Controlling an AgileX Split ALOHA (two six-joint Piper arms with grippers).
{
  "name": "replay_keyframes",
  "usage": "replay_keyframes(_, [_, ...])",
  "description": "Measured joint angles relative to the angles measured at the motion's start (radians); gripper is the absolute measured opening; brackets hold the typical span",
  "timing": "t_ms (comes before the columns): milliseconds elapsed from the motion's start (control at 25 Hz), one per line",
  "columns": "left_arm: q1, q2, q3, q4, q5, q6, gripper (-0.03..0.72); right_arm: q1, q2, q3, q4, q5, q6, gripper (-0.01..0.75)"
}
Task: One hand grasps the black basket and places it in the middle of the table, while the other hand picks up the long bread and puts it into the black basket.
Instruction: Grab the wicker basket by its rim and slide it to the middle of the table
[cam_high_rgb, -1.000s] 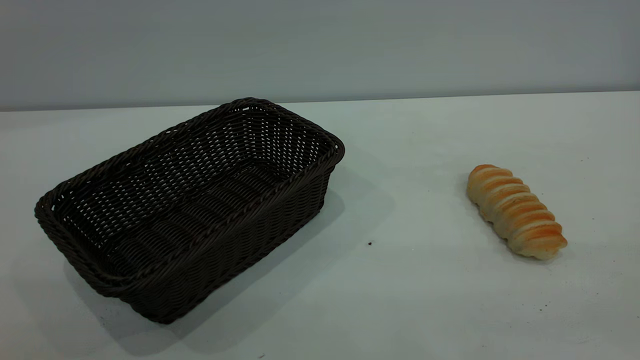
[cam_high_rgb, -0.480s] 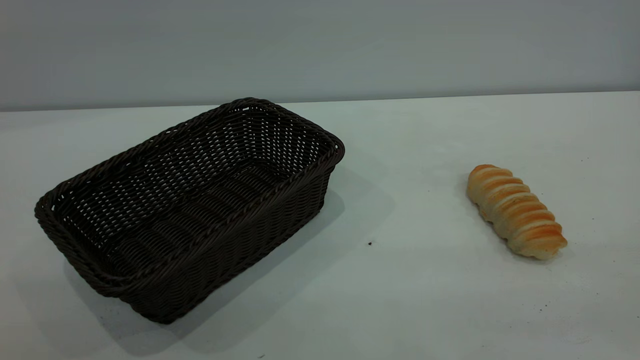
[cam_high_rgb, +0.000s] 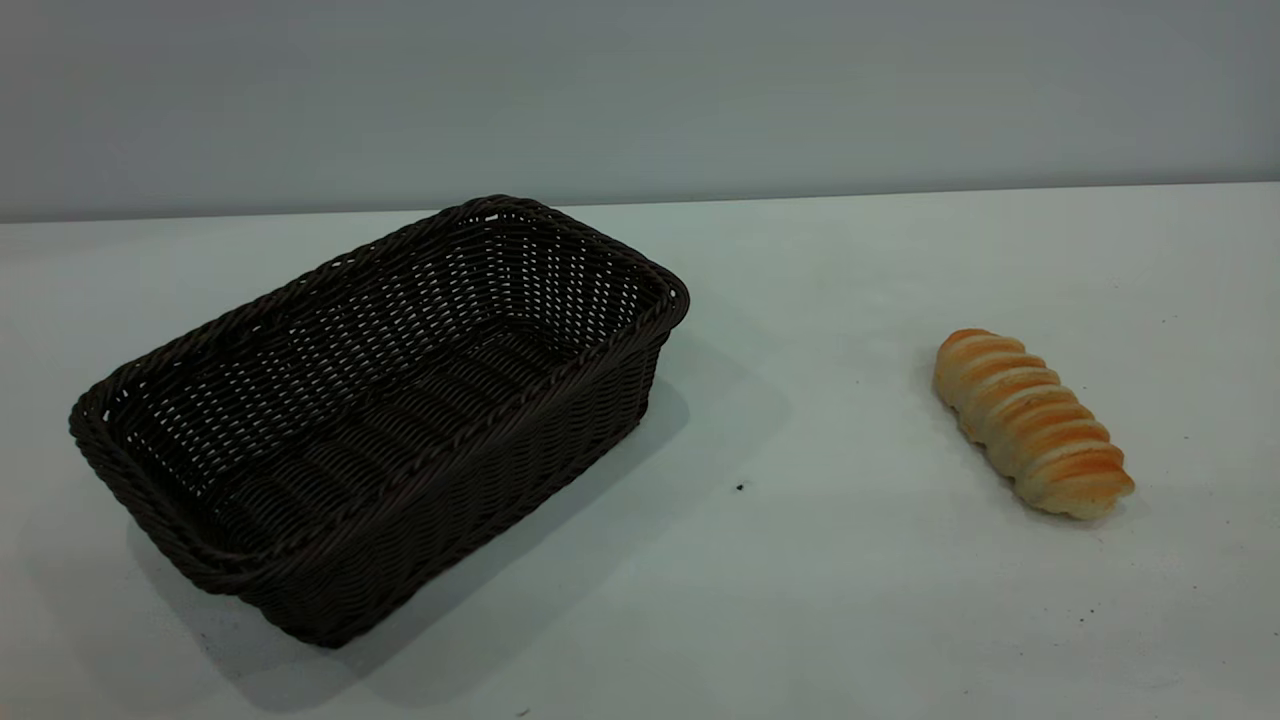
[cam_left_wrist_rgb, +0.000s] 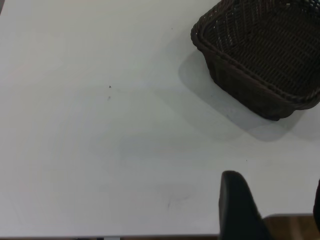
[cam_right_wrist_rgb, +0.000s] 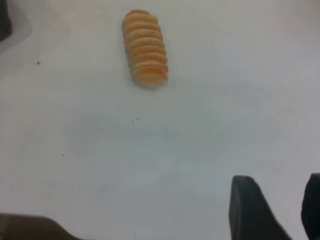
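Note:
The black basket (cam_high_rgb: 470, 480) stands empty at the table's left in the exterior view, turned diagonally; it also shows in the left wrist view (cam_left_wrist_rgb: 240, 80). The long bread (cam_high_rgb: 1030, 420) lies on the table (cam_high_rgb: 820, 600) at the right, apart from the basket; it also shows in the right wrist view (cam_right_wrist_rgb: 145, 47). Neither gripper shows in the exterior view. My left gripper (cam_left_wrist_rgb: 274, 202) is open and empty, over bare table near the table's edge, well short of the basket. My right gripper (cam_right_wrist_rgb: 280, 202) is open and empty over bare table, well short of the bread.
A wide strip of bare white table lies between basket and bread, with a few tiny dark specks (cam_high_rgb: 740, 487). A grey wall runs behind the table's far edge. A dark corner (cam_right_wrist_rgb: 4, 20) shows at the right wrist view's border.

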Motion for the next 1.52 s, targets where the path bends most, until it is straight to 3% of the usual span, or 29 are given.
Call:
replay_keyframes(680, [0.0,0.0,-0.003,-0.001,-0.004,0.005,0.435,0.0,0.0,-0.001,0.037,-0.004,-0.004,0.239])
replay_keyframes(920, [0.0,0.047,-0.049,-0.074,-0.065,0.007,0.435,0.0,0.004,-0.008,0.143,-0.131,-0.054,0.256])
replay_keyframes(1240, [0.0,0.426,-0.069,-0.091,-0.157,0.006,0.435,0.0,0.179,-0.011,0.271,-0.253,-0.187,0.348])
replay_keyframes(1520, [0.0,0.775,-0.143,-0.116,-0.255,-0.051,0.435,0.0,0.431,-0.011,0.334,-0.381,-0.282,0.526])
